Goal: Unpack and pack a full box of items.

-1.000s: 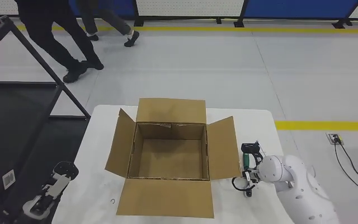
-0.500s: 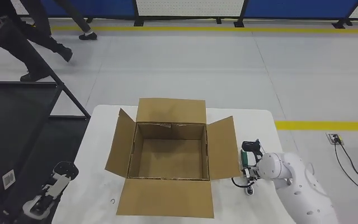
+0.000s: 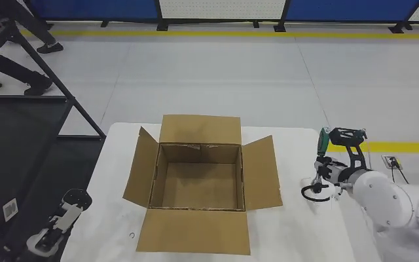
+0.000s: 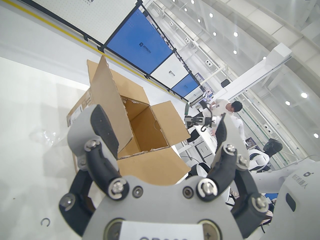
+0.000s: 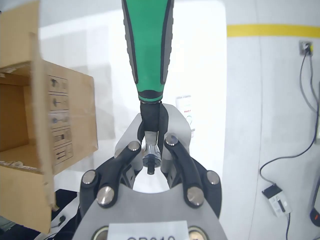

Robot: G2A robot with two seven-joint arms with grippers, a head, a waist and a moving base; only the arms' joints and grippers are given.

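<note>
The open cardboard box [image 3: 193, 230] stands in the middle of the white table [image 3: 298, 229], all flaps spread out, and its inside looks bare. My right gripper [image 3: 321, 166] is raised over the table's right side, shut on a green-handled tool [image 3: 321, 141]. In the right wrist view the green handle [image 5: 147, 38] sticks out past the gripper [image 5: 151, 128], whose jaws clamp the tool's black neck. My left gripper [image 3: 73, 198] hangs off the table's front left corner. In the left wrist view it [image 4: 162, 132] is open and holds nothing, facing the box [image 4: 140, 126].
A small white tube [image 5: 185, 108] lies on the table under the right gripper. Crumpled clear plastic [image 4: 42, 136] and a small C-shaped hook [image 3: 132, 234] lie left of the box. A black frame [image 3: 39, 131] stands to the left of the table.
The right arm has lifted the green-handled tool from beside the box's right flap, almost straight up. The left arm has not moved.
</note>
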